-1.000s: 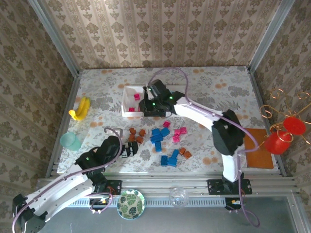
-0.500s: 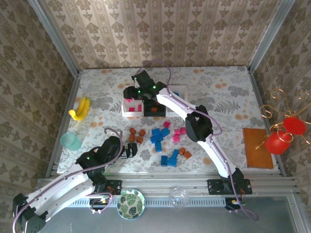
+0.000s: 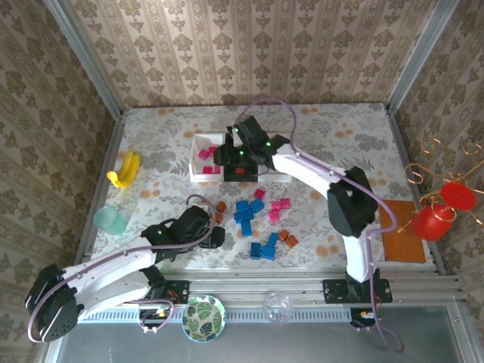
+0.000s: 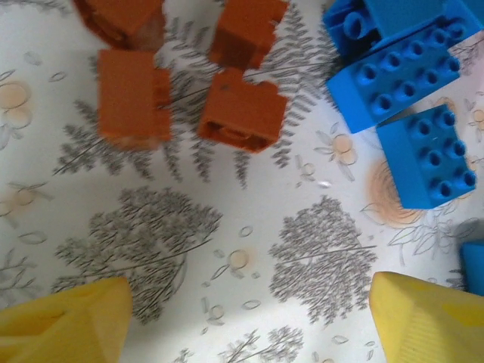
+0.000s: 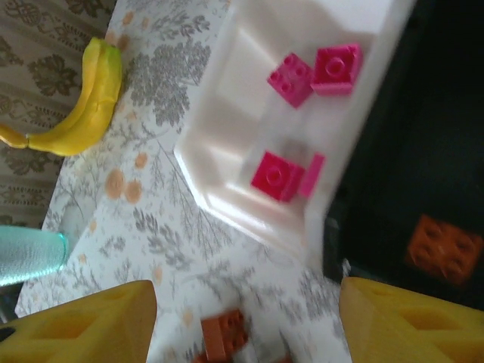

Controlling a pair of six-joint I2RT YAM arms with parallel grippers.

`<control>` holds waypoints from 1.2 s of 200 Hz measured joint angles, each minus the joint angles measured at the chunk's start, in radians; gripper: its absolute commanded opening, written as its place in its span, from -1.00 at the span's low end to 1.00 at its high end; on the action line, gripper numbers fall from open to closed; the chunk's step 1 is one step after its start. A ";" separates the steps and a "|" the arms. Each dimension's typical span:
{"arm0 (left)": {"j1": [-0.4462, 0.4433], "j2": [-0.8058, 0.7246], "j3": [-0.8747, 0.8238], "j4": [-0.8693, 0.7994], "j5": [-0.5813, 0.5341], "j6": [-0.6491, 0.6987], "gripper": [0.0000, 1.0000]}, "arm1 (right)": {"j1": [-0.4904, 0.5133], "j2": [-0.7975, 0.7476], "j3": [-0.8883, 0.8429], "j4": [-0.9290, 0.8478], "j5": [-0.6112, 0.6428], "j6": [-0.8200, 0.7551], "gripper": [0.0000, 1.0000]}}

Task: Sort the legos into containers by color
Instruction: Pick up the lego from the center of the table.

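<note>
My right gripper (image 3: 227,160) (image 5: 246,325) hangs open and empty over the near edge where the left white tray (image 3: 195,160) (image 5: 227,128) meets the black tray (image 3: 249,176) (image 5: 393,151). Four magenta bricks (image 5: 291,79) lie in the white tray, and one orange brick (image 5: 442,248) lies in the black tray. My left gripper (image 3: 215,233) (image 4: 246,318) is open and empty just short of several orange bricks (image 4: 242,110) (image 3: 221,206). Blue bricks (image 4: 401,79) (image 3: 246,212) lie to their right. A second white tray (image 3: 284,177) is mostly hidden under my right arm.
A banana (image 3: 125,169) (image 5: 83,106) and a teal cup (image 3: 110,220) (image 5: 26,253) sit along the left side. More magenta (image 3: 278,206), blue (image 3: 265,246) and orange (image 3: 287,239) bricks lie mid-table. A leaf-patterned plate (image 3: 203,318) rests on the front rail.
My left gripper has moved right, up to the orange bricks. My right arm swung left over the white tray half a second ago and has come back to the trays' shared edge.
</note>
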 measured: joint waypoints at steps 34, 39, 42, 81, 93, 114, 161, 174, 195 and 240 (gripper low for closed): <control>0.096 0.100 0.047 0.037 0.013 0.055 0.33 | -0.008 -0.182 -0.265 0.088 0.014 0.000 0.34; 0.117 0.112 0.051 0.039 0.012 0.063 0.32 | -0.010 -0.200 -0.294 0.098 0.018 0.000 0.34; 0.128 0.120 0.055 0.039 0.011 0.069 0.31 | -0.011 -0.209 -0.309 0.101 0.021 0.000 0.34; 0.195 0.180 0.116 0.045 -0.016 0.146 0.24 | -0.021 -0.287 -0.435 0.128 0.029 0.002 0.34; 0.221 0.194 0.121 0.059 -0.014 0.164 0.23 | -0.023 -0.298 -0.447 0.131 0.029 0.003 0.34; 0.268 0.241 0.121 0.090 -0.009 0.190 0.21 | -0.022 -0.315 -0.460 0.142 0.029 0.003 0.34; 0.282 0.346 0.124 0.152 0.013 0.220 0.13 | -0.030 -0.341 -0.483 0.155 0.034 0.003 0.34; 0.282 0.363 0.124 0.176 0.013 0.226 0.06 | -0.034 -0.351 -0.496 0.157 0.037 0.003 0.35; 0.283 0.394 0.124 0.217 0.013 0.228 -0.11 | -0.041 -0.366 -0.512 0.157 0.041 0.003 0.35; 0.288 0.426 0.124 0.266 0.028 0.230 -0.32 | -0.050 -0.387 -0.512 0.162 0.048 0.003 0.35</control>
